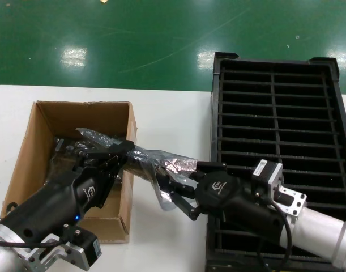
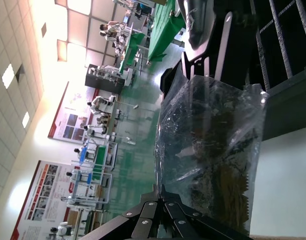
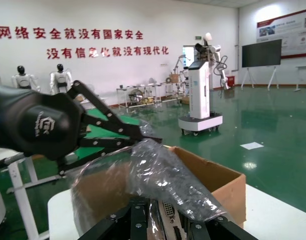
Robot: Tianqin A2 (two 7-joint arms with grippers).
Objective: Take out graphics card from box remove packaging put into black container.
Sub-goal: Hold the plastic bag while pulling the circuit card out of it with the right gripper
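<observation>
White bench (image 1: 173,113) | black container (image 1: 277,147) right | box (image 1: 76,164) left | packaging (image 1: 156,164) spans box rim | left end effector (image 1: 113,158) pinching packaging | right end effector (image 1: 181,195) gripping the graphics card inside it

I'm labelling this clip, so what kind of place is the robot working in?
Probably a robotics lab or factory demonstration hall: a glossy green floor, humanoid robots lined along a white wall with red Chinese slogans, and another robot on a wheeled base. The grippers hold the packaging and the graphics card inside it over a white table.
</observation>
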